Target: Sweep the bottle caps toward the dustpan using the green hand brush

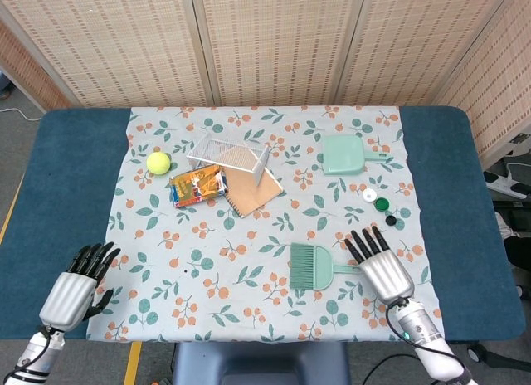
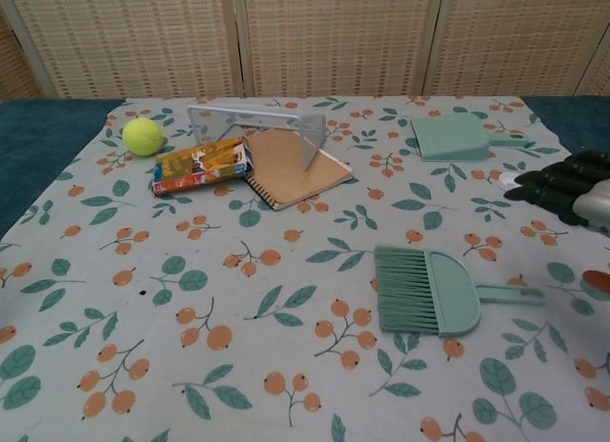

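Woven screens back a blue surface spread with a berry-print cloth. By my reckoning the sweeping isn't done: the dustpan lies far right, and the bottle caps sit just near of it, apart from its mouth. The green hand brush lies flat on the cloth, near right, held by nothing. Right hand hovers beside its handle, fingers spread and empty; left hand hovers spread, empty, near left. Chest view crops the right hand and mostly hides the caps.
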